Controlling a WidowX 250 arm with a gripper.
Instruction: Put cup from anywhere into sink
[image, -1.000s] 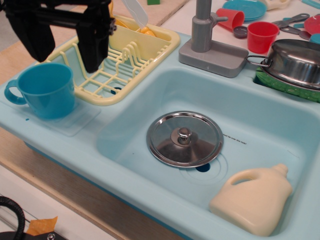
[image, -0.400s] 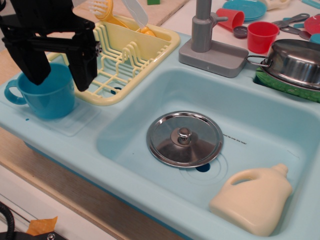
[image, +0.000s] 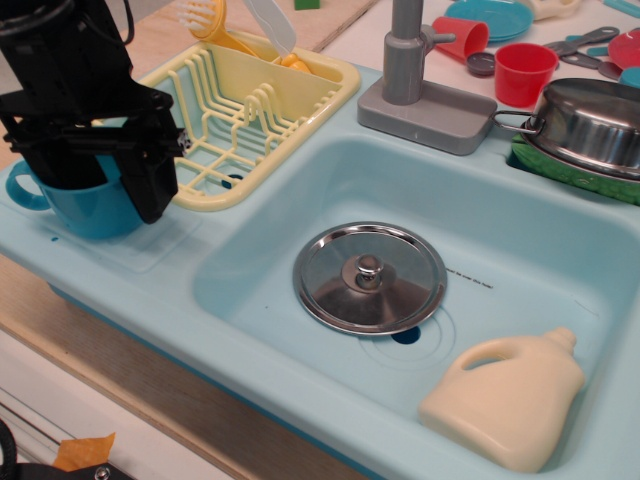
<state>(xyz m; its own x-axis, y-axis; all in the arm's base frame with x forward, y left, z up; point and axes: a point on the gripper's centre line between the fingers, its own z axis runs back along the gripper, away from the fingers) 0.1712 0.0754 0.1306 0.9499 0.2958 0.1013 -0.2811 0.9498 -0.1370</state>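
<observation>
The bright blue cup (image: 88, 210) stands upright on the flat drainboard at the left of the pale aqua sink (image: 290, 195), with its loop handle pointing left. My black gripper (image: 100, 188) is down over the cup with its jaws spread apart. One finger (image: 152, 190) hangs along the outside of the cup's right wall. The other finger reaches down into the cup's mouth, and the front rim is in view. I see no grip on the cup. The sink basin is to the right, with a dark drain hole partly showing under a lid.
A round steel lid (image: 370, 277) and a cream toy bottle (image: 510, 395) lie in the basin. A yellow dish rack (image: 255, 105) stands right behind the cup. The grey faucet (image: 405, 55), two red cups (image: 525, 72) and a steel pot (image: 595, 120) are at the back right.
My gripper has moved left and down from above the dish rack until its fingers sit around the blue cup's right wall. The cup has not moved.
</observation>
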